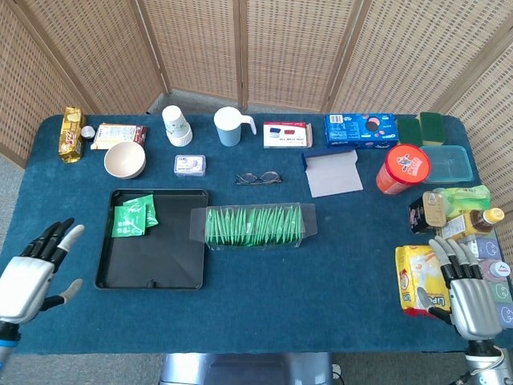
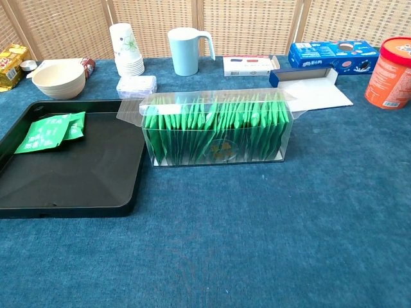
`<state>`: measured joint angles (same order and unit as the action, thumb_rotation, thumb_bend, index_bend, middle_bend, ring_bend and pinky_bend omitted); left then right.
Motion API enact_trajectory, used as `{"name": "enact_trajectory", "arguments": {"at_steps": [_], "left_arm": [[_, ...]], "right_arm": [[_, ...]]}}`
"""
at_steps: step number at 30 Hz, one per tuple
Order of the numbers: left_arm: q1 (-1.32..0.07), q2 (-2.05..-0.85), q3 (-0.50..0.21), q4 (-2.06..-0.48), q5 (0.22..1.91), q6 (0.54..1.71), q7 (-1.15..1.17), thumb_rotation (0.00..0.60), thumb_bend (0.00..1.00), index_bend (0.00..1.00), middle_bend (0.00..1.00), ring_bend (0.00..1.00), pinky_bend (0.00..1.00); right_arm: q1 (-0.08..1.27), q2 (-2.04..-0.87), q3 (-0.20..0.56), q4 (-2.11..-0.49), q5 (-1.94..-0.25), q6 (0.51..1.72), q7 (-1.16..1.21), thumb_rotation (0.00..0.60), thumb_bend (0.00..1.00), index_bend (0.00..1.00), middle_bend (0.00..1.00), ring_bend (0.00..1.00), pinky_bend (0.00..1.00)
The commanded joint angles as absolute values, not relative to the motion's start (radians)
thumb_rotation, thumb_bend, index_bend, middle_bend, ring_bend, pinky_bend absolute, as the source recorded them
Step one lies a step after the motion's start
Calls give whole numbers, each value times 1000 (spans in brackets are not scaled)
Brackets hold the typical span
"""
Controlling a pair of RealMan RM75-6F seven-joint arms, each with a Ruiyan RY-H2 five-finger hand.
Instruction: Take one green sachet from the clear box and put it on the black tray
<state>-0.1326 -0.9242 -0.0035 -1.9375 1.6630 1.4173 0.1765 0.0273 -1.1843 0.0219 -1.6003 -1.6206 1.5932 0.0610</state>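
Note:
The clear box (image 1: 255, 225) (image 2: 217, 131) stands mid-table, packed with a row of upright green sachets (image 1: 252, 227) (image 2: 215, 128). Left of it lies the black tray (image 1: 164, 269) (image 2: 77, 186), with green sachets (image 1: 134, 216) (image 2: 50, 130) lying flat in its far left corner. My left hand (image 1: 36, 275) hovers at the table's front left edge, left of the tray, fingers spread and holding nothing. My right hand (image 1: 465, 293) is at the front right edge, fingers apart and empty, beside a yellow snack bag (image 1: 417, 278). Neither hand shows in the chest view.
Along the back stand a bowl (image 1: 124, 160), paper cups (image 1: 175, 125), a blue mug (image 1: 230, 127), small boxes (image 1: 287, 134) and a blue biscuit box (image 1: 361, 130). Glasses (image 1: 258, 178) lie behind the clear box. A red tub (image 1: 402, 169) and bottles (image 1: 453, 210) crowd the right side.

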Motion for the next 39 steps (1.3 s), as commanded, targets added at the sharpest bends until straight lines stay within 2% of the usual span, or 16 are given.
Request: {"name": "enact_trajectory", "arguments": {"at_steps": [1,6,14,20,29,39], "left_arm": [[-198,-892,-30,-1984,1671,1339,199,600,248,50,0,0,186],[-317,-902,-93,-2033,1635,1205,260,600,248,50,0,0,186],[-512,-1032,-193,-2030,1469,994,384,600,248,54,0,0,186],[-642,-1134,-242,-1980,1320,884,469,600,248,55,0,0,186],[-813,-1298,-249,-1868,1119,790,624,600,248,55,0,0,186],[-946,-1448,-244,-1776,942,824,749,600,248,73,0,0,186]], "right_arm": [[25,-1187,23,-1599,-1618,1596,63,600,345,0,26,0,51],[23,-1187,26,-1600,-1619,1602,62,600,346,0,26,0,51],[23,-1175,33,-1612,-1613,1604,60,600,345,0,26,0,51],[21,-1181,37,-1613,-1594,1596,59,600,346,0,26,0,51],[12,-1181,44,-1609,-1571,1599,74,600,345,0,26,0,51],[0,-1183,46,-1581,-1551,1599,110,600,345,0,26,0,51]]}}
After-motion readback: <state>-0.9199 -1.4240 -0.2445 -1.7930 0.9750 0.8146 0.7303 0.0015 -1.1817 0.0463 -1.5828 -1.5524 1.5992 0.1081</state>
